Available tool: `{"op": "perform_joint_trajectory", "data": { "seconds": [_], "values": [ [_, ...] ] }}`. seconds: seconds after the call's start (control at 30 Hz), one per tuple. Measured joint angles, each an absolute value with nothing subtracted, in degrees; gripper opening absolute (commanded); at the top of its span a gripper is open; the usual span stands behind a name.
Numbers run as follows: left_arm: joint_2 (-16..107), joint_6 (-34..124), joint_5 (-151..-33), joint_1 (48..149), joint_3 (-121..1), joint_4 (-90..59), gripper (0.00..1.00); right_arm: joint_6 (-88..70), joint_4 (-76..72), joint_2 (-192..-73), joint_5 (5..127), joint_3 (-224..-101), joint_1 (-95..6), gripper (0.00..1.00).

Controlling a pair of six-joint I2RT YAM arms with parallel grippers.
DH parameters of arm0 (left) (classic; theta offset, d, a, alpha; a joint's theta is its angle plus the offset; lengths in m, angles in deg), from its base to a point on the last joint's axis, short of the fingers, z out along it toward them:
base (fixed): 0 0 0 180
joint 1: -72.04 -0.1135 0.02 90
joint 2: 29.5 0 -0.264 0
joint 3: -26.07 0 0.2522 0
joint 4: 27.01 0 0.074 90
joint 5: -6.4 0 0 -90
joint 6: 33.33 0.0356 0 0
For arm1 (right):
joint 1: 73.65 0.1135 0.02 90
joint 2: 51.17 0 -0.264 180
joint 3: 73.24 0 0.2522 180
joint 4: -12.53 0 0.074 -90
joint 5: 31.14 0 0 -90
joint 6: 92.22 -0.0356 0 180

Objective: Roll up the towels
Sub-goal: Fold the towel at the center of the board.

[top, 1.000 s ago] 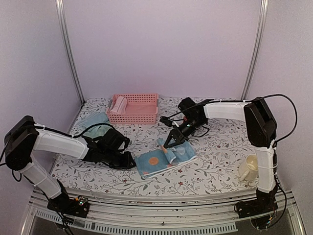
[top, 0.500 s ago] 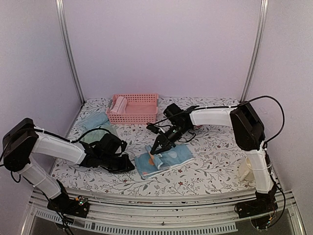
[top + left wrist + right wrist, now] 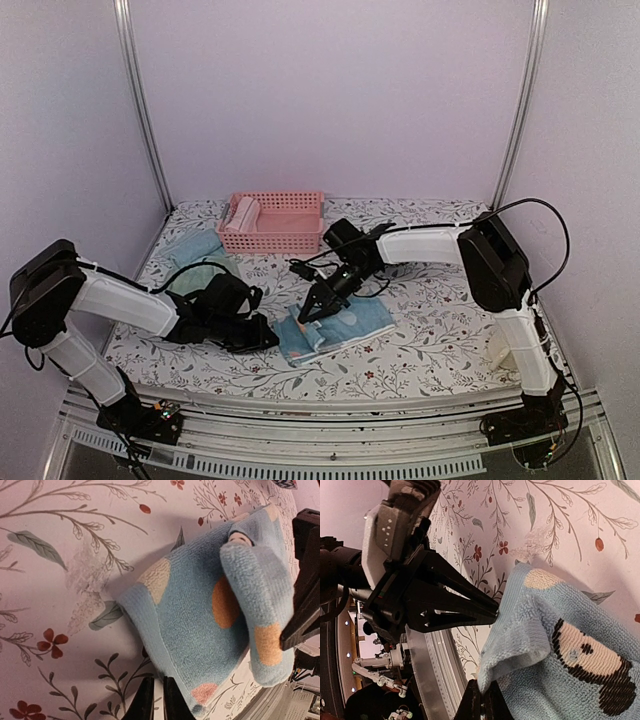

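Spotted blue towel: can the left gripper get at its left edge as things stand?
Probably yes. The left gripper has its tips right against the spotted blue towel at that edge, nothing between. The right gripper pinches the folded flap further in, clear of it.

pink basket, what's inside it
A rolled pink towel lies at the left end of the basket; the rest looks bare, though its near wall hides some of the floor.
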State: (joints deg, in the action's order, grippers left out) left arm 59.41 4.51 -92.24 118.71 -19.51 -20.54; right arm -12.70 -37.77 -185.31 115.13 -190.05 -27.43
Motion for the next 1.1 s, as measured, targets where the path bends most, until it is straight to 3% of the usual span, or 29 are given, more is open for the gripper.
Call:
{"op": "perform_joint_trajectory", "data": {
  "seconds": [0.4,0.5,0.6,0.67,0.93,1.1],
  "values": [
    [59.41,4.55,-93.03,118.73,-19.00,-21.59,0.06,-15.35,-36.26,-188.81,114.95,-192.74,-26.66,0.08],
    [59.41,4.55,-93.03,118.73,-18.85,-21.61,0.06,-15.39,-35.85,-188.81,115.15,-192.80,-26.47,0.17],
    [59.36,4.57,-92.87,118.73,-18.63,-21.52,0.05,-15.33,-35.87,-188.81,116.35,-192.94,-26.27,0.36],
    [58.82,4.57,-92.15,118.76,-18.57,-21.06,0.06,-14.83,-35.93,-188.81,117.77,-193.26,-26.29,0.40],
    [45.20,5.62,-85.31,118.76,-17.78,-16.06,0.11,-4.51,-40.44,-184.88,120.18,-193.70,-29.59,0.40],
    [43.69,9.19,-82.89,118.76,-20.36,-14.20,0.11,4.96,-43.91,-177.03,116.09,-193.00,-36.52,0.35]
  ]
}}
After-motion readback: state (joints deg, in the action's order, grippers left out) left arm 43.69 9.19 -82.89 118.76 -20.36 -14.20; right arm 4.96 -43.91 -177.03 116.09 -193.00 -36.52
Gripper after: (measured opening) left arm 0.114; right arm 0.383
